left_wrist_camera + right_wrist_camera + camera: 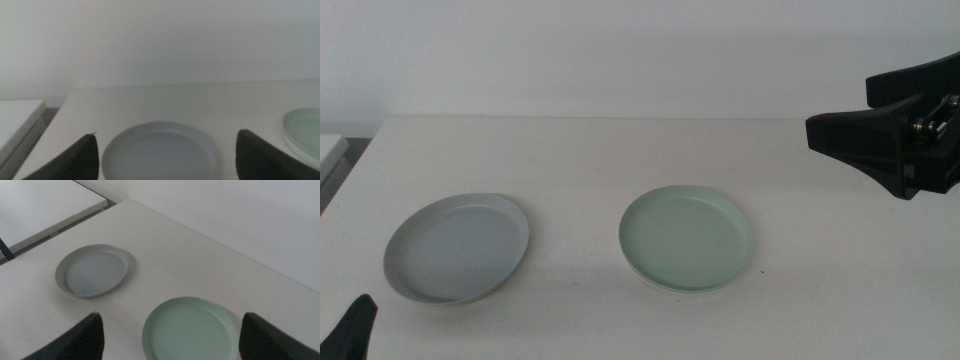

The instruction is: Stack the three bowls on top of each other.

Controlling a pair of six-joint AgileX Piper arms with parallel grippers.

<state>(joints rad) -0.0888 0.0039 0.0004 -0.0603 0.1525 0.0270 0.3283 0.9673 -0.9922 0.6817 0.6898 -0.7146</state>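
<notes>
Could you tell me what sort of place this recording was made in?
Probably a robot lab bench: a bare white table against a blank white wall, a light grey plastic dish, a pale mint green plastic dish, and the open right gripper above.

Right gripper (820, 132) is all matte black plastic: chunky angular body, with a long wedge-shaped finger that tapers to a blunt, squared tip. There's a bit of bare metal hardware on its body, looks like a small screw or pin, and some recessed slots next to it. Left gripper (165, 155) barely shows: dark wedge jaws with a slightly grainy, ribbed-looking surface in the wrist views, and just a black pointed tip in the middle view.
</notes>
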